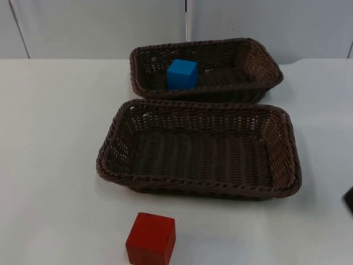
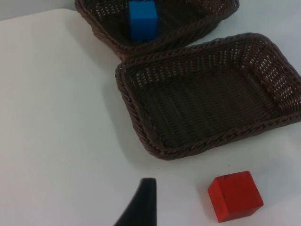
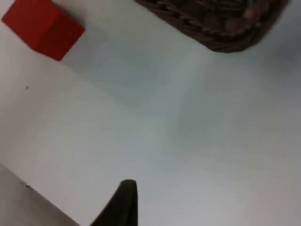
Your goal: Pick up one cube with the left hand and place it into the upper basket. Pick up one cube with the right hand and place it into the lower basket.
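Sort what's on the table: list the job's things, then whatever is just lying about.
Job's things: blue cube in the upper basket; lower basket, nothing in it; red cube on the table.
Lying about: nothing.

Two brown woven baskets are sitting on the white table [image 1: 49, 165], one behind the other and just beside each other, their long rims nearly meeting. The upper basket [image 1: 259, 61], nearer the grey partition wall [image 1: 99, 27], is holding a blue cube [image 1: 182, 74], which is resting upright on its floor toward the left end. The lower basket [image 1: 289, 160], the larger-looking of the two, is lying with nothing inside, its woven floor showing bare. A red cube [image 1: 150, 239] is sitting on the table in front of the lower basket, near its left half but apart from the rim, close to the table's front edge.
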Controlling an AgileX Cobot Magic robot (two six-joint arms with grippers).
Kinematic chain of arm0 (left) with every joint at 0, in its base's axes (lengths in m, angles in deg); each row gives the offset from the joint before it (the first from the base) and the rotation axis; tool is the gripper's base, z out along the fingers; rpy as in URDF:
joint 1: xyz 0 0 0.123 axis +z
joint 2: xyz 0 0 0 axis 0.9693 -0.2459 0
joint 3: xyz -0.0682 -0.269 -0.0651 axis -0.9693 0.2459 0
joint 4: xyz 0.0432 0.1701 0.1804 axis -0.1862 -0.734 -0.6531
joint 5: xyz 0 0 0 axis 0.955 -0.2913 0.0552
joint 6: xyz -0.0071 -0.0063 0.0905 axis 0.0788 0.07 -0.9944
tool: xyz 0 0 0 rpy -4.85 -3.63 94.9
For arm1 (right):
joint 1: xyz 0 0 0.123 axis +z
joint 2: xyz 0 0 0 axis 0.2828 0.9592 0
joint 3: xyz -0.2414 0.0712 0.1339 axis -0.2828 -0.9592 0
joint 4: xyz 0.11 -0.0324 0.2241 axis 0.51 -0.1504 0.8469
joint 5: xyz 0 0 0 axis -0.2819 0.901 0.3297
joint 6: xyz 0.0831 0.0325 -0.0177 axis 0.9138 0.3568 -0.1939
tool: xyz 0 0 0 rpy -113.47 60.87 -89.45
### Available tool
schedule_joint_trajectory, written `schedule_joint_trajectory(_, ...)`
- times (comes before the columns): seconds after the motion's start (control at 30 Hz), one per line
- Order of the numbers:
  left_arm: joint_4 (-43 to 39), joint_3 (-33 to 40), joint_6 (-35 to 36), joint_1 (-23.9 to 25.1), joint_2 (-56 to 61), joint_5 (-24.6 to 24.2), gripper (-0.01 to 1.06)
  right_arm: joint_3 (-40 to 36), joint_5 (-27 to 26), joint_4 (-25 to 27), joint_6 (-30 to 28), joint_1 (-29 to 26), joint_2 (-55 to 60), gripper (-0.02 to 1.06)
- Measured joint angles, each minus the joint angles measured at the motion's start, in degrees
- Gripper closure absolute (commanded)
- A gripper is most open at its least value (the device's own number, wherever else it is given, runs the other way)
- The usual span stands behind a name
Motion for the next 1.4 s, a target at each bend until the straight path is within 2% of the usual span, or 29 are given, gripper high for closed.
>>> schedule_joint_trajectory(0.07, 0.00, 0.00, 0.00, 0.00, 0.00, 0.00, 0.16, 0.11, -3.10, 0.00, 0.00, 4.77, 2.37, -0.01)
schedule_joint_trajectory(0.1, 0.00, 0.00, 0.00, 0.00, 0.00, 0.00, 0.16, 0.11, -3.10, 0.00, 0.00, 4.77, 2.37, -0.01)
schedule_joint_trajectory(0.17, 0.00, 0.00, 0.00, 0.00, 0.00, 0.00, 0.16, 1.20, -4.80, -0.09, -0.20, 8.71, 5.34, -0.01)
schedule_joint_trajectory(0.27, 0.00, 0.00, 0.00, 0.00, 0.00, 0.00, 0.16, 4.92, -5.05, -1.63, -0.20, 13.81, 11.11, -0.01)
schedule_joint_trajectory(0.47, 0.00, 0.00, 0.00, 0.00, 0.00, 0.00, 0.16, 12.94, -5.34, -4.65, -0.20, 19.64, 20.16, -0.01)
schedule_joint_trajectory(0.83, 0.00, 0.00, 0.00, 0.00, 0.00, 0.00, 0.16, 26.35, -3.22, -9.02, -0.20, 25.47, 34.01, -0.01)
schedule_joint_trajectory(1.0, 0.00, 0.00, 0.00, 0.00, 0.00, 0.00, 0.16, 33.36, -2.53, -16.11, -0.20, 30.45, 41.55, -0.01)
schedule_joint_trajectory(1.23, 0.00, 0.00, 0.00, 0.00, 0.00, 0.00, 0.16, 35.17, -3.50, -19.33, -0.20, 31.83, 47.16, -0.01)
schedule_joint_trajectory(1.4, 0.00, 0.00, 0.00, 0.00, 0.00, 0.00, 0.16, 35.29, -8.31, -21.58, -0.20, 31.83, 50.02, -0.01)
